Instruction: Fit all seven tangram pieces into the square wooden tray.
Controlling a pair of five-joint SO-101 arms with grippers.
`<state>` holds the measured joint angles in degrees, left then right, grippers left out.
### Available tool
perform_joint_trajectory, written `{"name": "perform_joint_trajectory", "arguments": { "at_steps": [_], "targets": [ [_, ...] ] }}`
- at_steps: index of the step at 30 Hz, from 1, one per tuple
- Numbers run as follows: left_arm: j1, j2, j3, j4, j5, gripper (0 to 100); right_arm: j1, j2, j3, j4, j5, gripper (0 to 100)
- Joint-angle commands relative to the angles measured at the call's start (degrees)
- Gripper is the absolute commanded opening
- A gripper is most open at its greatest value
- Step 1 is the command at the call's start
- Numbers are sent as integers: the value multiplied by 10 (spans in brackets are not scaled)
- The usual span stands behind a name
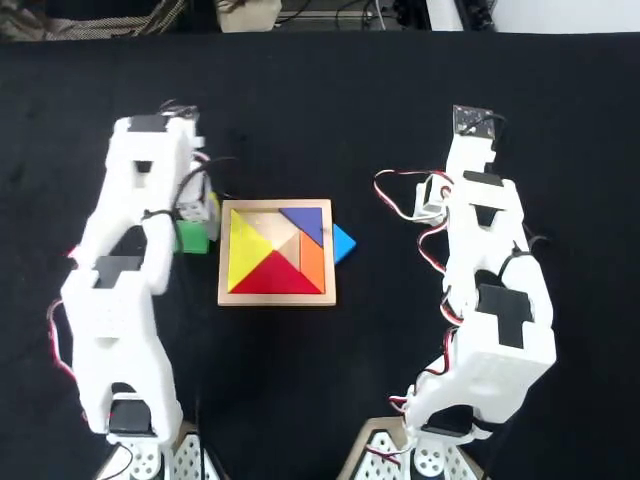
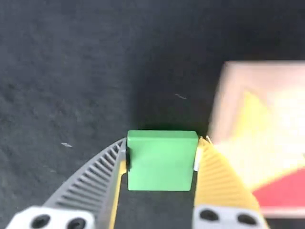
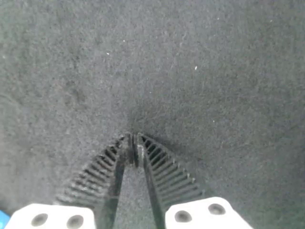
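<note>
The square wooden tray lies mid-table and holds a yellow triangle, a red triangle, an orange piece, a dark blue triangle and a pale wood-coloured piece. A light blue piece lies on the cloth against the tray's right side. My left gripper is shut on the green square, just left of the tray; the same green square is seen from above. My right gripper is shut with nothing in it, over bare cloth to the tray's right.
Black cloth covers the whole table. The two white arms stand on either side of the tray, the left arm close to it and the right arm farther off. Cables and clutter line the far edge.
</note>
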<state>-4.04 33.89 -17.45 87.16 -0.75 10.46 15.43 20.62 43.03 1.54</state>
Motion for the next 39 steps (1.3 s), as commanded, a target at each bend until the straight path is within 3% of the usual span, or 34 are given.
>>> {"name": "perform_joint_trajectory", "arguments": {
  "at_steps": [1,6,10,16,21,35,39],
  "targets": [
    [75,-75,-45,33,-1,30,-4,-27,-18,-8,-1,11],
    [158,-118,-32,39,-163,30,12,-27,-19,-8,-5,11],
    [171,-114,-22,11,-270,31,20,-27,-21,-8,-5,11],
    [175,-63,-29,-45,-345,32,20,-27,-21,-8,-5,11],
    [186,-33,-29,-85,-347,33,18,-27,-21,-12,-5,11],
    [213,-22,-48,-88,-295,34,19,-27,-19,-16,-5,11],
    [213,-22,-50,-88,-267,113,18,-27,-19,-17,-4,11]
  ]
}}
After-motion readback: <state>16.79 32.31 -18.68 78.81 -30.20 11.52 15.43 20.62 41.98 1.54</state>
